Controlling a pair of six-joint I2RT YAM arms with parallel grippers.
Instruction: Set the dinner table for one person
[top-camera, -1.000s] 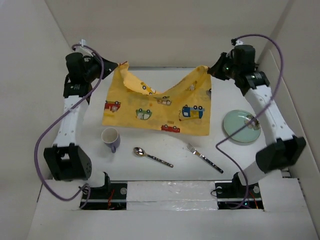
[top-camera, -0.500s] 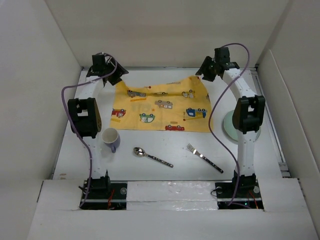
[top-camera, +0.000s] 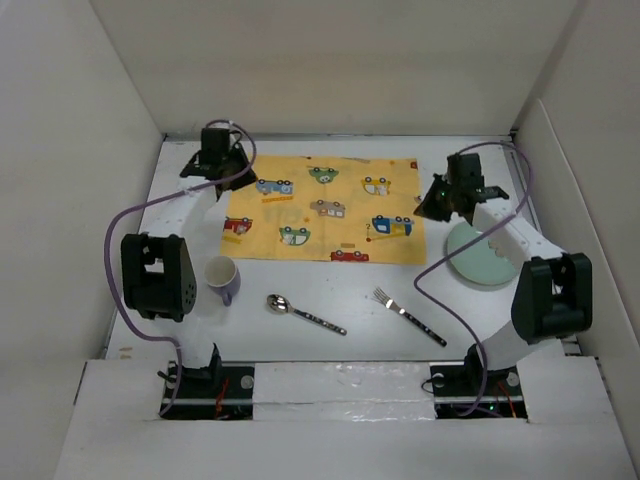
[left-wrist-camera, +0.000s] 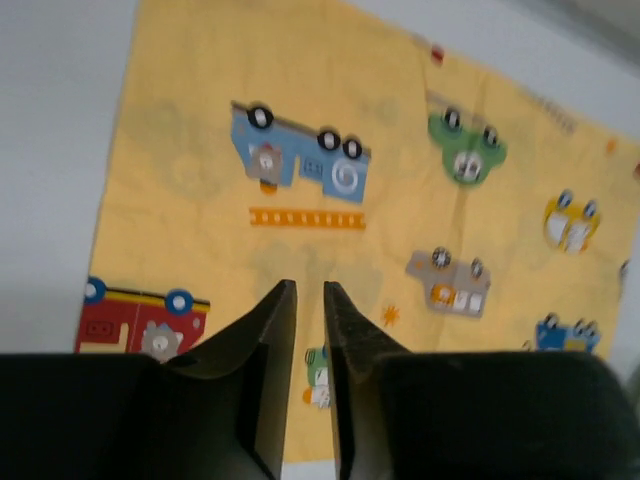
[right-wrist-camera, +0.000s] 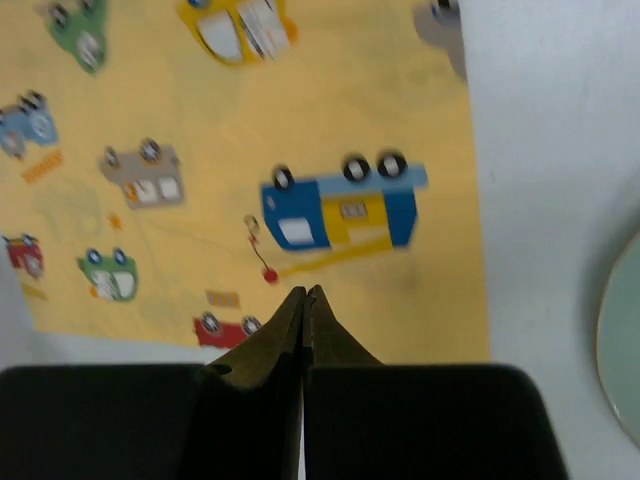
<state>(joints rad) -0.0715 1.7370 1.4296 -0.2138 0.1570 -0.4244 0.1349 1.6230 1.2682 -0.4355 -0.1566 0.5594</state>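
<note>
On the white dinner table (top-camera: 350, 300) a yellow car-print mat (top-camera: 325, 210) lies spread flat at the back centre. My left gripper (top-camera: 222, 170) hovers over the mat's far left corner. In the left wrist view its jaws (left-wrist-camera: 310, 287) stand a narrow gap apart above the mat (left-wrist-camera: 300, 150), with nothing between them. At the mat's right edge my right gripper (top-camera: 437, 200) is shut and empty, its tips (right-wrist-camera: 304, 291) together over the mat (right-wrist-camera: 250, 120). A pale green plate (top-camera: 484, 253) lies to the right of the mat, and its rim (right-wrist-camera: 625, 340) shows in the right wrist view.
A lilac mug (top-camera: 221, 278) stands upright near the mat's front left corner. A spoon (top-camera: 300, 311) and a fork (top-camera: 408, 314) lie in front of the mat. White walls enclose the table on the left, back and right.
Both grippers have let go of the mat's far corners, and the cloth now lies flat. The right arm has drawn back toward the plate; the left has shifted slightly right.
</note>
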